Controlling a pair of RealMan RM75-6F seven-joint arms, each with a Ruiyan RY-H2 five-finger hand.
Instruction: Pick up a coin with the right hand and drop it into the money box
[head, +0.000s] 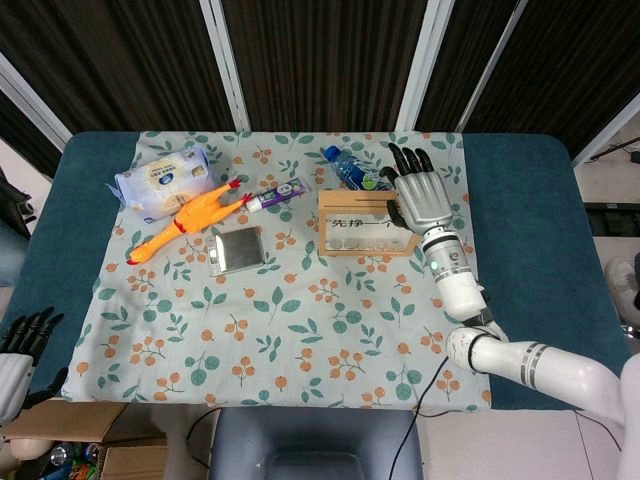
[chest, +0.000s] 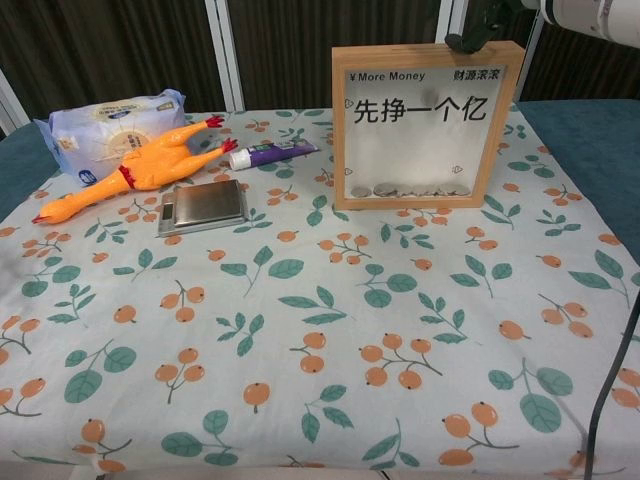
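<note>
The wooden money box (head: 365, 237) stands upright on the floral cloth, and the chest view shows its clear front (chest: 428, 125) with a row of coins (chest: 408, 189) at the bottom. My right hand (head: 422, 200) hovers over the box's right end with its fingers stretched out and apart. Its dark fingertips (chest: 478, 28) show just above the box's top right corner. I see no coin in this hand and no loose coin on the cloth. My left hand (head: 18, 355) hangs off the table's near left corner, fingers apart and holding nothing.
A yellow rubber chicken (head: 190, 220), a tissue pack (head: 165, 182), a purple toothpaste tube (head: 278, 194) and a small silver scale (head: 238, 249) lie left of the box. A blue-capped water bottle (head: 352, 168) lies just behind it. The cloth's near half (chest: 320, 350) is bare.
</note>
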